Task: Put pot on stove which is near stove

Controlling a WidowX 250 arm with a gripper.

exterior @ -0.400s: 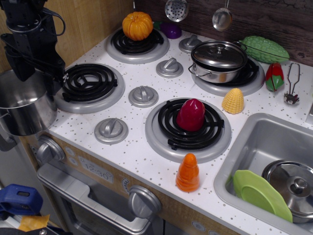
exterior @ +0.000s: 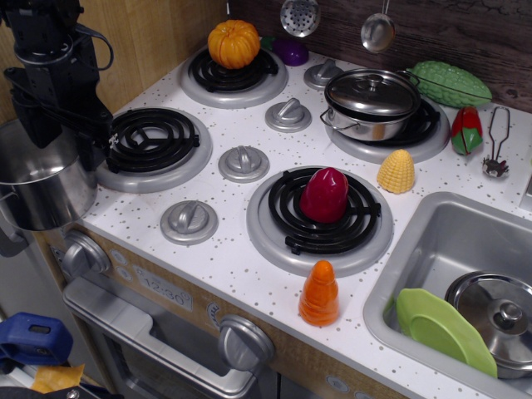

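The lidless shiny steel pot (exterior: 43,187) hangs off the left edge of the white speckled cooktop (exterior: 249,266), beneath the black gripper (exterior: 62,137), whose jaw opening I cannot tell. Judging by this, placement remains: the empty black-coil burner (exterior: 152,140) just right awaits it.

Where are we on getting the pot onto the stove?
Early. The pot is off the stove's left edge, beyond the counter, with the gripper above its rim; I cannot tell whether the jaws grip it. Nothing is placed yet. The nearest burner is bare and free. Left: carry the pot over and set it down there.
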